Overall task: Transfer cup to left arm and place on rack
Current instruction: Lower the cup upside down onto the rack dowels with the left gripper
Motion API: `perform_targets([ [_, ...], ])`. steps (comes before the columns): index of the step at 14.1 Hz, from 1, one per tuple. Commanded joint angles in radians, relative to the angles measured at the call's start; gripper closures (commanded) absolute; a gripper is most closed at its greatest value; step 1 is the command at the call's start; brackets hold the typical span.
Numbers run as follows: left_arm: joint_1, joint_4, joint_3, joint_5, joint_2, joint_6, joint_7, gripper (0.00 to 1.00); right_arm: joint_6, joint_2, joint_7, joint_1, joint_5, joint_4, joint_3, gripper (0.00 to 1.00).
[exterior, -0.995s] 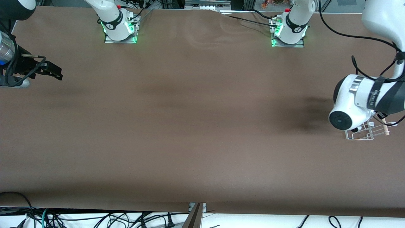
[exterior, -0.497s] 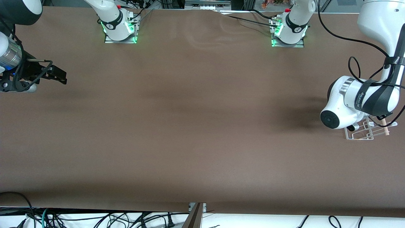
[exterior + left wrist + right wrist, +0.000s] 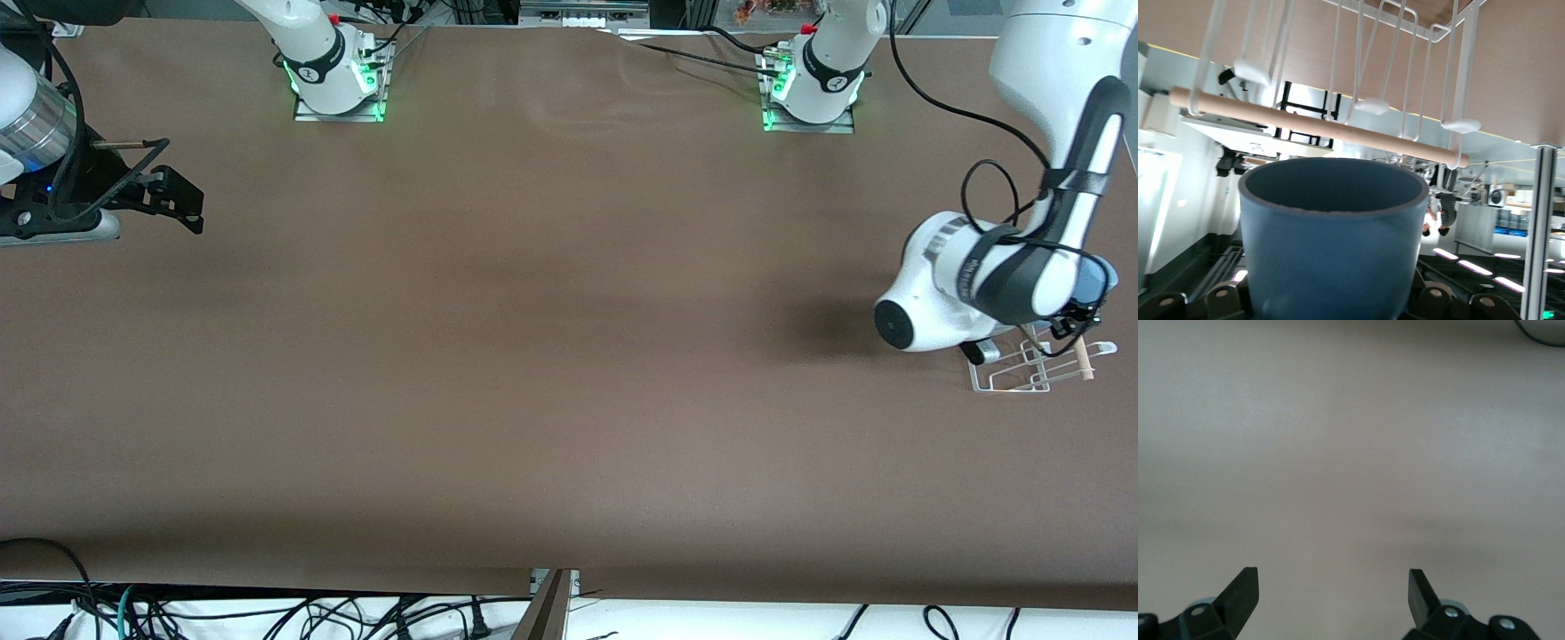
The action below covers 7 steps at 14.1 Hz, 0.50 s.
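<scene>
The left end effector (image 3: 1328,310) grips the one cup (image 3: 1331,233) over the one rack (image 3: 1031,366). The right end effector (image 3: 1333,587) hangs wide open and empty over the counter (image 3: 533,356), well apart from the rack.

Brown table (image 3: 551,356) surface bare across its middle. Tangle of black cables (image 3: 267,613) lay off the table's edge nearest the front camera. Green lights (image 3: 378,89) glowed at both base plates.

Even overhead light is falling on the brown table (image 3: 533,356); a soft shadow is pooling beside the left arm (image 3: 978,276). Green base lights are glowing along the table's top edge. The cup (image 3: 1331,240) is looming slightly blurred.
</scene>
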Motion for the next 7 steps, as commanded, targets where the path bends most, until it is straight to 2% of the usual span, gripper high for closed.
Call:
perform_targets([
  [1,0.037,-0.065,0.001,0.036,-0.037,0.041,-0.021,0.9,-0.038,0.014,-0.006,-0.001,0.012,0.027,-0.005,0.01],
  [4,0.089,-0.072,0.001,0.037,-0.038,0.097,-0.019,0.9,-0.087,0.009,0.02,-0.009,0.091,0.026,-0.024,0.01],
  [7,0.115,-0.105,0.001,0.062,-0.044,0.131,-0.021,0.89,-0.093,0.01,0.026,-0.009,0.105,0.022,-0.028,0.01],
])
